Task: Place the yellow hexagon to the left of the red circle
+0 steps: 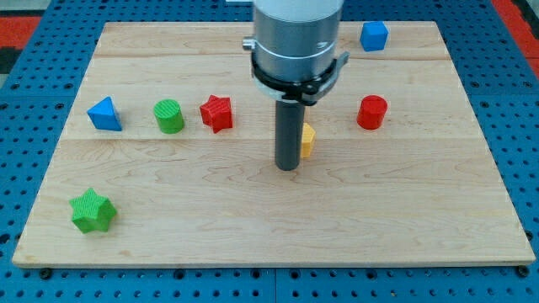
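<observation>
So the biggest thing here is the wooden board (253,227) sitting on a blue pegboard surface (25,84), and everything else I'll place off the red circle (371,112), which is really a short red cylinder on the view's right half of the board. The arm's grey housing (296,38) comes down from the view's top, to the left of and above the red circle, and ends in the dark rod, with my tip (288,167) planted on the wood to the left of and a bit below the red circle. No jaws on this rig at all, just the bare rod, so nothing is held. The yellow hexagon (308,140) is tucked right against the rod's right side, half hidden behind it, between my tip and the red circle but still clearly apart from the circle. Looks to me like the push is mid-way: the hexagon is already on the circle's left side, just slightly lower, so the next move probably wants a gentle nudge rightward and a touch up without bumping the circle. Further left are a red star (216,113), green cylinder (169,116), blue triangle (104,114), and way down-left a green star (92,210); a blue cube (374,35) sits above the circle.
</observation>
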